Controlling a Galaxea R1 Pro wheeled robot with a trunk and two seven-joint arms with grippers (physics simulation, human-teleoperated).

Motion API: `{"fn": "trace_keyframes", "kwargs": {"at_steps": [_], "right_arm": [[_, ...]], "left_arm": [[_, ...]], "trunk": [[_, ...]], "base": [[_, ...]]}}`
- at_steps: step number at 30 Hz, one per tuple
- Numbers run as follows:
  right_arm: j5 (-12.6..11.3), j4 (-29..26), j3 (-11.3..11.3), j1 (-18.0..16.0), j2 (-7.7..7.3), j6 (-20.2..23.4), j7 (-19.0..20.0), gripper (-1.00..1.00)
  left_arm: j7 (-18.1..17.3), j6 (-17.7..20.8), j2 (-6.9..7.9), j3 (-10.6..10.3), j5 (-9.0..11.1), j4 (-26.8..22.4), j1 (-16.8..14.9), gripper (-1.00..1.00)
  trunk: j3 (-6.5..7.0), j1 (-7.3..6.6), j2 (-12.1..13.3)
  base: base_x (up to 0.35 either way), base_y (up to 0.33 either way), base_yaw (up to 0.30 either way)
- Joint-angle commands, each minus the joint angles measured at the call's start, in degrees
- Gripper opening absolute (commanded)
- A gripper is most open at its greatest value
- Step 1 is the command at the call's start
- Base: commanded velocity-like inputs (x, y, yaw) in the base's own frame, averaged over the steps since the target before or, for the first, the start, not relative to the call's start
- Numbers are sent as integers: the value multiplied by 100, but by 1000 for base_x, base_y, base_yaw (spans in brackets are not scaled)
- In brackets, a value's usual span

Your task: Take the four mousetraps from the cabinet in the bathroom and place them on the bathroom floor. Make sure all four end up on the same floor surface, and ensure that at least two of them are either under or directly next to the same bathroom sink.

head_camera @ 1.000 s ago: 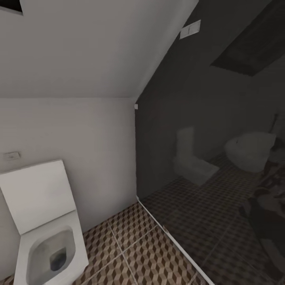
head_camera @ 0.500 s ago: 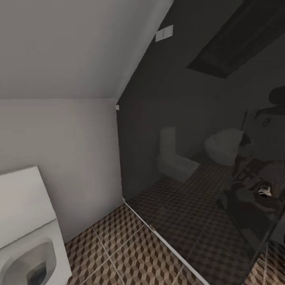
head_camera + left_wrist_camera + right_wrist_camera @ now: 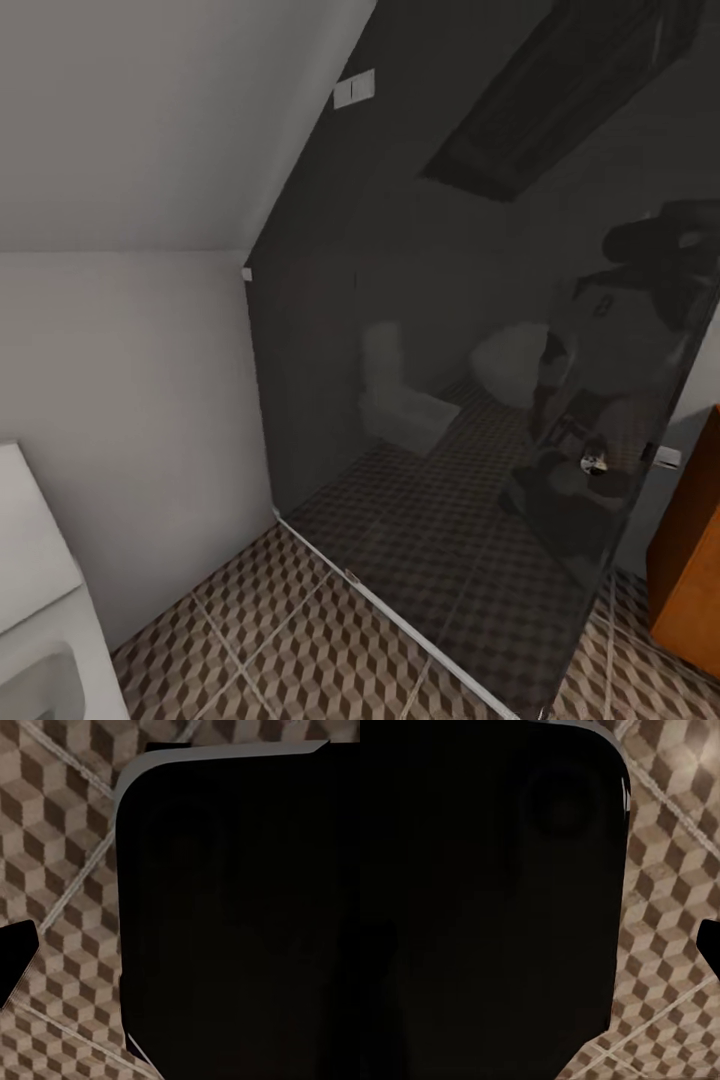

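glass panel standing on floor centre to right, wall left of it, toilet at lower left against wall, cabinet at right edge past panel

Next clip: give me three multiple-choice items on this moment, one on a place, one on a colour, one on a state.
1. Where does the orange-brown wooden cabinet sit in the head view?
A. right edge
B. left edge
C. top centre

2. What colours is the cube-patterned tiled bathroom floor?
A. blue and grey
B. brown, beige and white
C. plain black

3. What does the dark glass panel do?
A. lies shattered
B. stands upright, showing faint reflections
C. is swung wide open

Key: 1 A, the cabinet shows at lower right. 2 B, the tiles show those tones. 3 B, it stands upright from the floor.
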Motion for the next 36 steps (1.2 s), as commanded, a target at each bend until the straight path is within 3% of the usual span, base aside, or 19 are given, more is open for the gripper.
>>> {"fn": "trace_keyframes", "kwargs": {"at_steps": [1,36], "right_arm": [[3,0,-1,-2,0,-3,2,100],[-45,0,-2,-2,0,-6,4,100]], "left_arm": [[0,-5,1,0,4,-1,-1,100],[-3,-23,-5,-7,-4,-19,-1,100]], "trunk": [[-2,0,-2],[68,0,-2]], "base": [[0,0,-277],[0,0,-277]]}}
